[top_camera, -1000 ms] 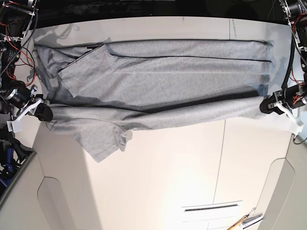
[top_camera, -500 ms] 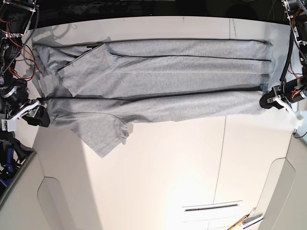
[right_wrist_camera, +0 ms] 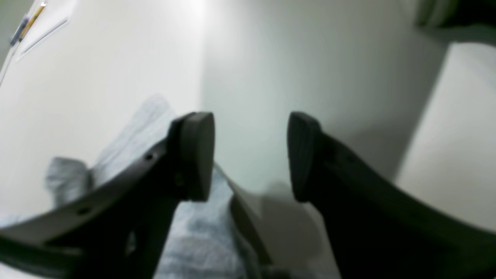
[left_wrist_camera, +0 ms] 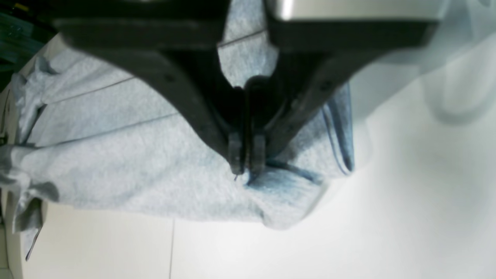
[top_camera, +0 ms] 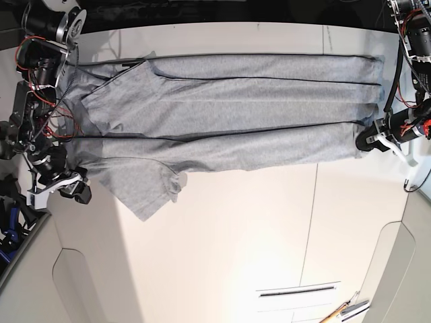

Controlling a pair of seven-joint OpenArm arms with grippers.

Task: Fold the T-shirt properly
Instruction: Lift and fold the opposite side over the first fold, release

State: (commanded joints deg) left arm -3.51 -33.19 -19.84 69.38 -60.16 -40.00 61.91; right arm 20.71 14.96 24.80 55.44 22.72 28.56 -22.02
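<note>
The heather-grey T-shirt (top_camera: 229, 114) lies stretched across the far half of the white table (top_camera: 222, 242), folded lengthwise in long bands, plain side up. One short sleeve (top_camera: 145, 192) sticks out toward the near side at the left. My left gripper (top_camera: 372, 140) is at the shirt's right end, shut on the T-shirt's (left_wrist_camera: 116, 155) hem; the left wrist view shows the gripper (left_wrist_camera: 246, 167) with its fingertips pressed together on the cloth. My right gripper (top_camera: 74, 191) is open just off the shirt's left end, and the right wrist view shows it (right_wrist_camera: 250, 155) with nothing between its pads and grey cloth (right_wrist_camera: 193, 232) below.
A pencil and small tools (top_camera: 345, 311) lie at the near right edge, beside a slot (top_camera: 296, 291) in the tabletop. Seams run across the table. Rounded cut-outs mark the near corners. Red and black wiring (top_camera: 40, 60) hangs on the arm at the left.
The near band of the shirt has been carried farther onto the shirt and laid flat. My right gripper has opened, let go and moved toward the near right. My left gripper has shifted slightly farther.
</note>
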